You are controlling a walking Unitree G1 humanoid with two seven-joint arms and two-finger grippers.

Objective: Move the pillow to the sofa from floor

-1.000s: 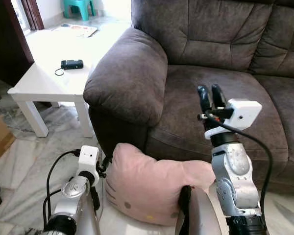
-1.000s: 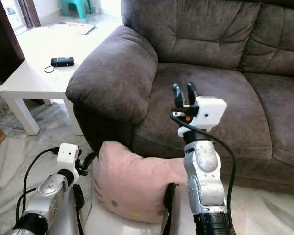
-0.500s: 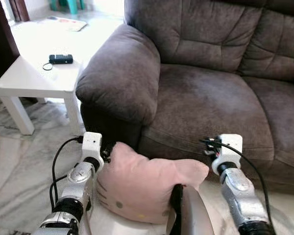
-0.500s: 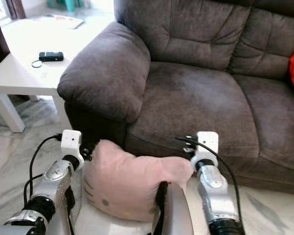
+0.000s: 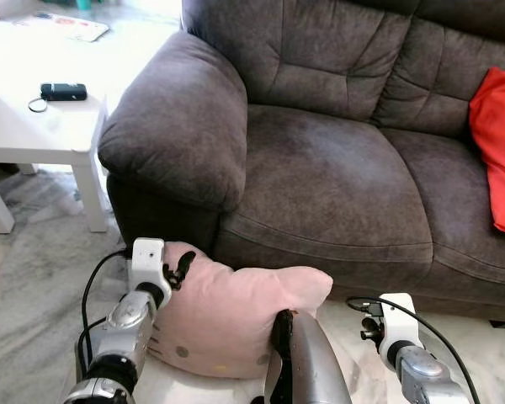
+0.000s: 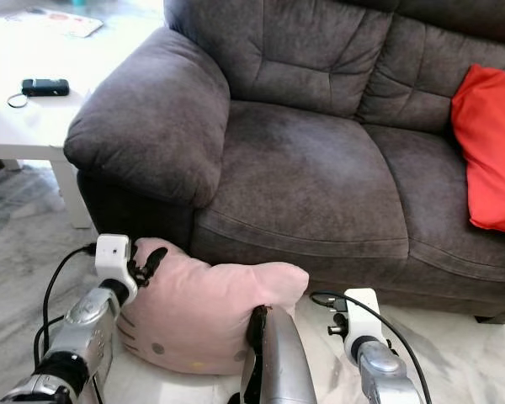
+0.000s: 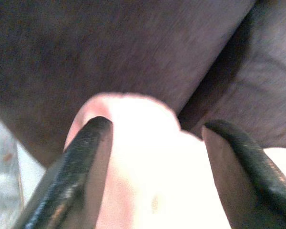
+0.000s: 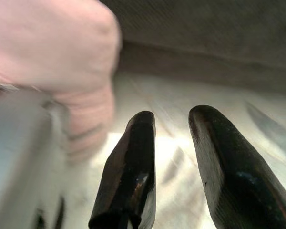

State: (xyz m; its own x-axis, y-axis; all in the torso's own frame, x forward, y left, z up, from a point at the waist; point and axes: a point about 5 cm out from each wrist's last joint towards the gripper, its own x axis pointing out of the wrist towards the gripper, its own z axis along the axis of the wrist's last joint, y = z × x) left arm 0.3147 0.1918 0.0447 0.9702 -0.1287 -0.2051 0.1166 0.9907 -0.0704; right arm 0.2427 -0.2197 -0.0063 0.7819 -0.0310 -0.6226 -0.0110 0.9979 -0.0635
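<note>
Marble floor (image 5: 34, 252); grey sofa (image 5: 337, 168) fills the frame's centre. Pillow (image 5: 227, 311) lies on floor against sofa base, lower centre. Left gripper (image 7: 152, 157) spread around its corner. Right gripper (image 8: 174, 167) slightly parted, empty, blurred.

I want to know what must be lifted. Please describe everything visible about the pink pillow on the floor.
The pink pillow is soft, plump fabric with a cat face: dark whisker lines and small dots low on its front. It stands on the pale floor, leaning against the dark sofa front below the armrest. The left gripper, open, straddles its upper corner; the right gripper hovers beside it, apart.
</note>
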